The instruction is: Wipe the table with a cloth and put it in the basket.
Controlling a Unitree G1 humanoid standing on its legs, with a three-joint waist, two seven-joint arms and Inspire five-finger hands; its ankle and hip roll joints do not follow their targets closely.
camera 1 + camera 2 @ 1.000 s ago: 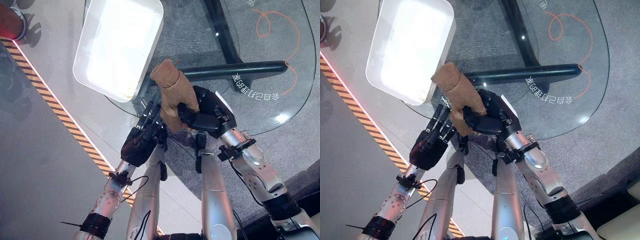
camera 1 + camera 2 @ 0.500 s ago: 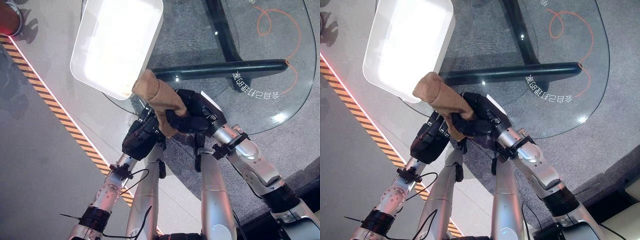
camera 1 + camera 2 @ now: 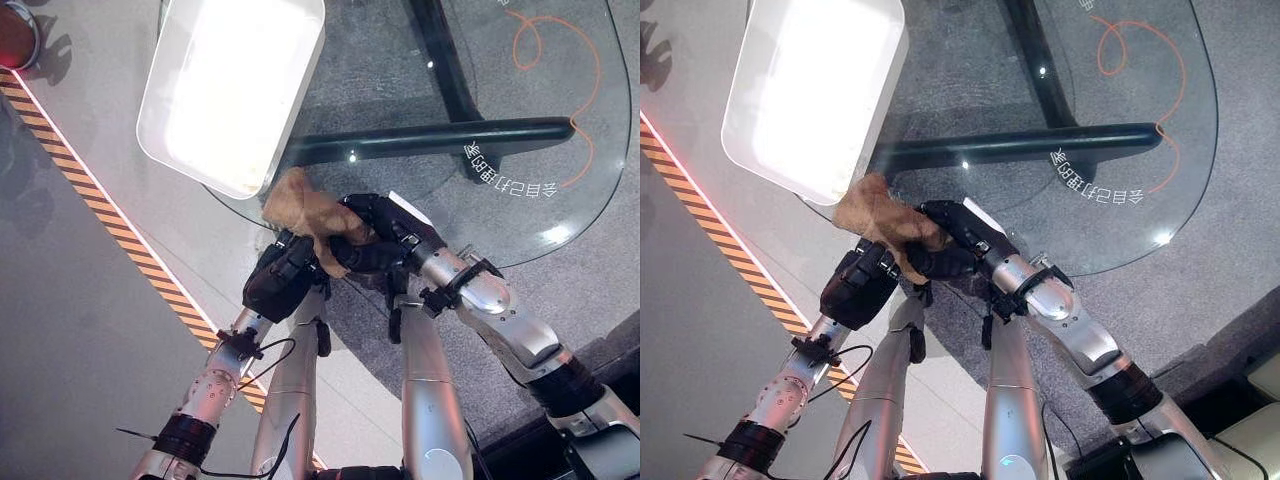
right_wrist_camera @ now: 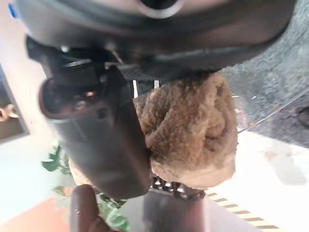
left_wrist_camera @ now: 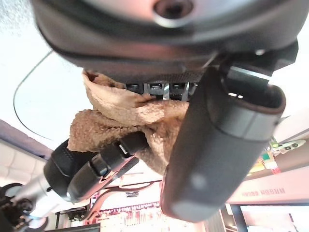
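Cloth: brown cloth bunched at the glass table's near edge, just beside the white basket.
Right hand: fingers curled round the cloth.
Left hand: open, touching it.

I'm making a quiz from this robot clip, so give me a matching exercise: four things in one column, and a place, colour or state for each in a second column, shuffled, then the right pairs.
Column one:
1. brown cloth
2. white basket
3. glass table
4. orange printed line

Column two:
A. looping on the glass, beside the white lettering
B. bunched up between the left robot hand and right robot hand
C. see-through top on a dark frame
D. on the table's corner, on the robot's left

Pairs: 1-B, 2-D, 3-C, 4-A
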